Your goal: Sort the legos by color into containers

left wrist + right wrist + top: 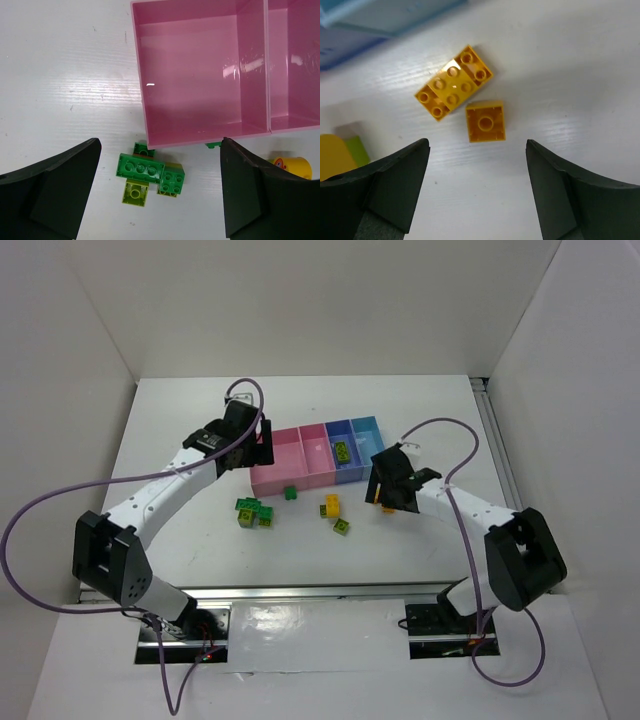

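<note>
The containers stand in a row: a wide pink bin [275, 468], a narrower pink bin [315, 452], a blue bin [340, 472] holding a lime lego [342, 451], and a light blue bin [368, 438]. My left gripper [258, 445] is open and empty above the wide pink bin's [195, 85] near left corner. Between its fingers [55, 185] lies a cluster of dark green bricks [141, 167] and a lime brick [135, 193]. My right gripper [385, 495] is open and empty over two orange bricks, a long one [454, 82] and a small overturned one [485, 121].
On the table in front of the bins lie a small dark green brick [290, 493], a yellow brick [331, 505] and a lime brick [342, 527]. White walls enclose the table on three sides. Purple cables loop beside both arms.
</note>
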